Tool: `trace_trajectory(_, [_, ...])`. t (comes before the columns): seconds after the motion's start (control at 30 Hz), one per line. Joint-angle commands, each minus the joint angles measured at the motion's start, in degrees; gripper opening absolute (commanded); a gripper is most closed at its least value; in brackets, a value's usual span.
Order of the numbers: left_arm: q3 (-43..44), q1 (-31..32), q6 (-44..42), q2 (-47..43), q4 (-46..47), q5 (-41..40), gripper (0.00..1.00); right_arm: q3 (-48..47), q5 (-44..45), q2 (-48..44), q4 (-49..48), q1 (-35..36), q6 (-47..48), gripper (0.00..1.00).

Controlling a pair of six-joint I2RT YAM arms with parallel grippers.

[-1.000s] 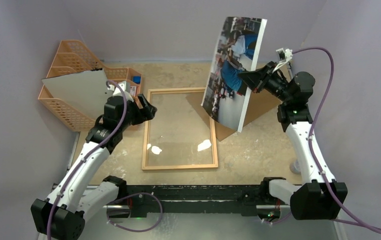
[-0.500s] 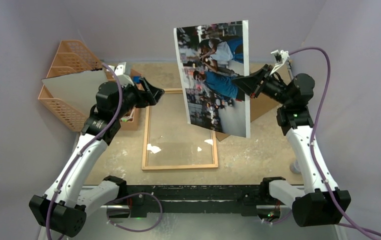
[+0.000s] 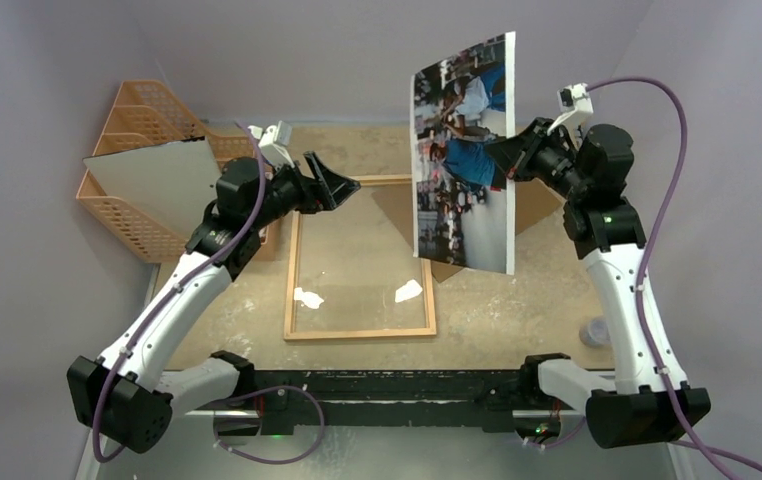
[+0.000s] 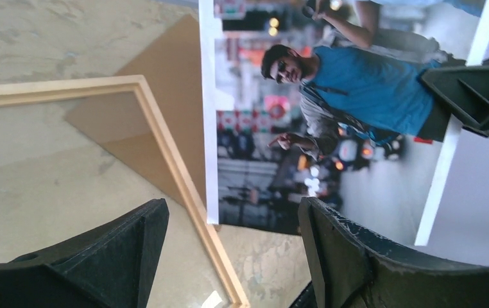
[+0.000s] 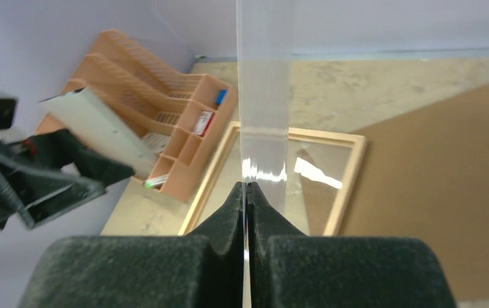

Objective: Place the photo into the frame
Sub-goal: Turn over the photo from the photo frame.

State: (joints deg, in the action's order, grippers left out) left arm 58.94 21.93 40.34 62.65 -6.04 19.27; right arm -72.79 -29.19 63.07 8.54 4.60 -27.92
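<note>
The photo (image 3: 463,160), a street print with a man in a blue shirt, hangs upright in the air above the table's right half. My right gripper (image 3: 500,157) is shut on its right edge; in the right wrist view the sheet (image 5: 262,96) runs edge-on between the closed fingers. The light-wood frame (image 3: 360,331) with a clear pane lies flat at the table's centre. My left gripper (image 3: 342,186) is open and empty above the frame's top left corner, facing the photo (image 4: 332,115). The frame's rail (image 4: 184,192) shows below it.
An orange mesh organizer (image 3: 147,120) stands at the back left with a pale grey sheet (image 3: 152,180) leaning on it. A brown hardboard panel (image 3: 532,215) lies behind the photo at the right. Purple walls close in the table.
My right gripper has swung the photo to the right and turned it more edge-on. My left arm has reached farther right, toward the photo, over the frame's top left corner.
</note>
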Motion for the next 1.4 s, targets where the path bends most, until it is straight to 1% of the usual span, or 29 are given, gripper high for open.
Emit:
trace_trajectory(0.0, [-0.6,1.87,4.81,1.26,7.07,0.96,0.78,-5.36,12.63,2.19,9.89,1.68,3.74,0.0])
trace_trajectory(0.07, [-1.65,1.87,6.72,1.56,9.51,1.25,0.78,-6.84,17.78,3.43,12.26,4.05,3.84,0.0])
trace_trajectory(0.2, [-1.97,1.87,7.61,1.94,9.33,-0.18,0.78,-10.53,35.18,6.0,17.55,10.19,4.23,0.0])
trace_trajectory(0.27, [-2.03,1.84,7.45,1.95,8.7,-0.7,0.78,-11.92,39.86,7.09,18.8,11.9,4.84,0.0])
trace_trajectory(0.37, [-2.21,1.84,7.4,1.78,7.52,-1.73,0.78,-12.71,42.01,8.39,19.15,13.33,5.38,0.0])
trace_trajectory(0.47, [-2.31,1.84,7.39,1.49,6.18,-4.02,0.78,-12.0,41.21,10.58,18.94,15.91,5.68,0.0])
trace_trajectory(0.5, [-2.45,1.82,7.39,1.34,6.14,-4.98,0.78,-11.67,41.23,11.58,18.84,17.3,5.74,0.0])
trace_trajectory(0.53, [-2.63,1.81,7.56,1.24,4.18,-6.04,0.79,-11.47,41.75,12.68,19.0,18.91,5.81,0.0])
trace_trajectory(0.63, [-3.36,1.8,7.63,0.94,2.59,-9.24,0.8,-12.69,46.05,17.56,20.57,26.09,6.15,0.0])
trace_trajectory(0.73, [-3.95,1.75,8.18,0.49,1.04,-12.55,0.8,-14.35,46.17,22.63,20.58,31.71,6.0,0.0])
trace_trajectory(0.8, [-4.32,1.71,8.45,-0.26,-0.55,-16.07,0.8,-15.37,45.48,25.32,19.81,34.16,5.1,0.0])
trace_trajectory(0.97, [-6.67,1.63,8.67,-4.68,-4.3,-28.27,0.81,-16.67,39.95,30.06,15.98,37.18,2.18,0.0])
trace_trajectory(1.07, [-8.37,1.47,8.62,-7.13,-4.44,-32.11,0.82,-16.39,35.04,32.06,12.07,38.08,0.27,0.0])
trace_trajectory(1.2, [-9.91,1.27,8.78,-6.24,-3.2,-30.25,0.86,-16.06,32.64,35.01,9.65,38.79,-2.81,0.0])
trace_trajectory(1.37, [-11.16,1.27,8.28,-2.46,0.6,-23.04,0.91,-13.32,31.84,36.27,6.04,39.03,-5.94,0.0])
